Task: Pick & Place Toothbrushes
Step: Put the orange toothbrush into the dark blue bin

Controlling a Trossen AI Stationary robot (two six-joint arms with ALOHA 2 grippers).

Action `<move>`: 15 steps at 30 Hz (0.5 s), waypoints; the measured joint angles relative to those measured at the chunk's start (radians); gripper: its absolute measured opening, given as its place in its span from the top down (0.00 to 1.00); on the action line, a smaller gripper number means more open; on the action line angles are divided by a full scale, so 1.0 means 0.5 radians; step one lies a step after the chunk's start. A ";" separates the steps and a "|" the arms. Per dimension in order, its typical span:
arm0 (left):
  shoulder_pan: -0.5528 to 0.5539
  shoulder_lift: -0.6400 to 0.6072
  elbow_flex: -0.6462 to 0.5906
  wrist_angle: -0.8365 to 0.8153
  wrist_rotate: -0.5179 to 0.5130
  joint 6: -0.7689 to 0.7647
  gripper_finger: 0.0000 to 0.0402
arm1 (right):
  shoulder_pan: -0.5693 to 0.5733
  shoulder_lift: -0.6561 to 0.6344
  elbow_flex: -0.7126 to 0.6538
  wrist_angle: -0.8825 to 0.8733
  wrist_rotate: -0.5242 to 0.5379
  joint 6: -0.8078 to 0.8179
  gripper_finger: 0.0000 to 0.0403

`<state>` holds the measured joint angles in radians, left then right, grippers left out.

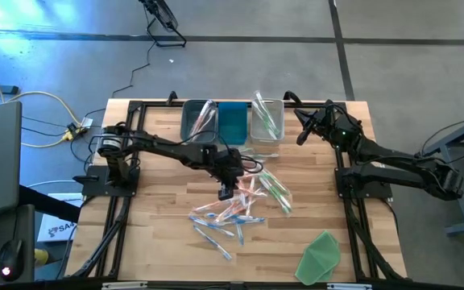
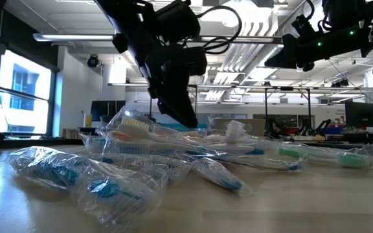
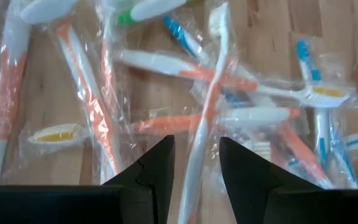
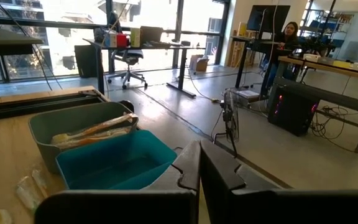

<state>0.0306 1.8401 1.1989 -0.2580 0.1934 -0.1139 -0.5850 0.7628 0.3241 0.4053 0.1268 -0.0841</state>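
The left pincer [image 1: 228,192] hangs low over the middle of the wooden surface [image 1: 159,234], at the back edge of a loose heap of wrapped toothbrushes [image 1: 240,208]. Its two fingers [image 3: 157,168] stand partly apart with an orange-and-white brush lying in the gap below them, and nothing is gripped. The heap spreads from the centre toward the front, with bare wood to its left and along the front edge; a flat green sheet [image 1: 321,256] lies near the front right corner, well apart from the brushes. Three bins stand side by side along the back edge: a grey bin [image 1: 197,121] with a few brushes in it, a teal bin [image 1: 233,122] that looks empty, and a clear bin [image 1: 267,119] with green brushes inside. The right pincer [image 1: 303,129] is raised near the back right corner, just beside the clear bin, its fingers [image 4: 188,168] pressed together and holding nothing. In the right wrist view a person [image 4: 284,37] sits at a desk far off in the room.
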 joint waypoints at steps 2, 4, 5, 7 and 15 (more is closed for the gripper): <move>-0.006 0.020 0.003 0.006 0.000 0.001 0.69 | 0.001 0.000 0.000 -0.002 -0.001 0.000 1.00; -0.013 0.022 -0.003 -0.019 0.005 -0.001 0.69 | 0.000 0.000 0.000 -0.002 0.002 -0.001 1.00; -0.015 0.022 -0.001 -0.002 0.005 0.000 0.69 | 0.000 0.000 0.000 -0.002 0.001 -0.005 0.99; -0.026 0.043 0.004 0.006 0.004 -0.007 0.69 | 0.000 0.000 0.000 -0.001 0.000 -0.006 0.99; -0.026 0.101 -0.005 -0.074 -0.010 -0.092 0.69 | 0.000 0.000 0.000 0.000 0.001 -0.004 1.00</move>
<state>0.0177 1.8905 1.1965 -0.2952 0.1886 -0.1600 -0.5848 0.7628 0.3241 0.4051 0.1274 -0.0863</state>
